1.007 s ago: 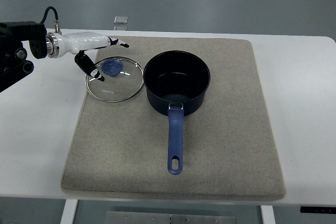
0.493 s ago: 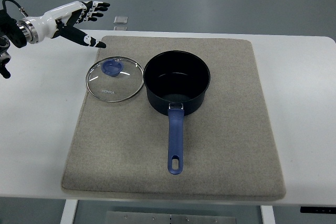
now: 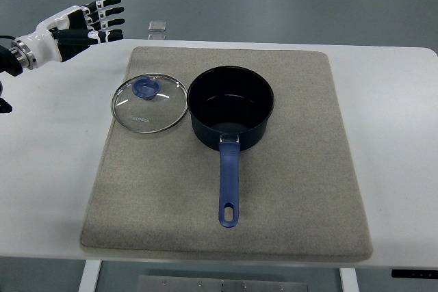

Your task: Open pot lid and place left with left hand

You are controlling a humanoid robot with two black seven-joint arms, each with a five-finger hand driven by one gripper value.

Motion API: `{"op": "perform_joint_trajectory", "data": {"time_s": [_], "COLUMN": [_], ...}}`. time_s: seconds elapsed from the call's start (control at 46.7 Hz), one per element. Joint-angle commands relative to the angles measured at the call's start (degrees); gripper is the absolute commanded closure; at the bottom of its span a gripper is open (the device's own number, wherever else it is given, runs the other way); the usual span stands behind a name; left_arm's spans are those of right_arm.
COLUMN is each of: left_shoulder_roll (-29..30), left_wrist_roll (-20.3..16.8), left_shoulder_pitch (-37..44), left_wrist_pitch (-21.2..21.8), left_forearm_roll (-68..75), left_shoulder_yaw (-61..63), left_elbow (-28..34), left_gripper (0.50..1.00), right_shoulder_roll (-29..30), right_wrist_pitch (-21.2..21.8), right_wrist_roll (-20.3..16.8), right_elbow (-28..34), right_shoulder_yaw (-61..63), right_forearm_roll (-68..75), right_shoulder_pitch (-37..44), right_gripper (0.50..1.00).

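Lying on mat, lid [image 3: 149, 103] well apart from open left hand [image 3: 81, 25].

Left hand [image 3: 79, 25] raised at upper left, fingers spread, empty.

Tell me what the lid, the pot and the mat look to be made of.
Lid: clear glass in a shiny metal rim, since the mat shows through; blue knob, probably plastic.
Pot: dark coated metal, smooth with a faint sheen; blue handle, likely plastic or silicone.
Mat: grey-beige felt-like fabric, matte and fuzzy.
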Motion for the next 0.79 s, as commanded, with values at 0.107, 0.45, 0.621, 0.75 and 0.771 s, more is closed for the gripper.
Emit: {"op": "perform_joint_trajectory", "data": {"time_s": [0.107, 0.45, 0.621, 0.75, 0.771], "left_shoulder_roll": [-1.18, -1.88, -3.63, -4.43, -4.43], "left_wrist_roll": [4.91, 6.49, 8.68, 10.36, 10.36], "left_shoulder_pitch": [0.32, 0.32, 0.32, 0.58, 0.67], "left_wrist_pitch": [-2.37, -2.37, -2.37, -2.37, -2.37], "left_forearm_roll": [-3.8, -6.69, -15.22, -19.97, -20.41], "left_shoulder_yaw": [-0.08, -0.26, -0.26, -0.26, -0.26], "left_elbow": [3.62, 4.15, 4.23, 4.15, 4.15], "left_gripper": [0.508, 0.508, 0.508, 0.508, 0.508], "right_shoulder_roll": [0.0, 0.0, 0.0, 0.0, 0.0], "right_wrist_pitch": [0.0, 0.0, 0.0, 0.0, 0.0], "right_wrist_roll": [-0.01, -0.01, -0.01, -0.01, -0.01], "right_elbow": [0.0, 0.0, 0.0, 0.0, 0.0], "right_shoulder_yaw": [0.0, 0.08, 0.08, 0.0, 0.0], "right_forearm_roll": [0.0, 0.0, 0.0, 0.0, 0.0], "right_shoulder_pitch": [0.02, 0.02, -0.07, 0.02, 0.02], "right_gripper": [0.585, 0.585, 0.585, 0.585, 0.585]}}
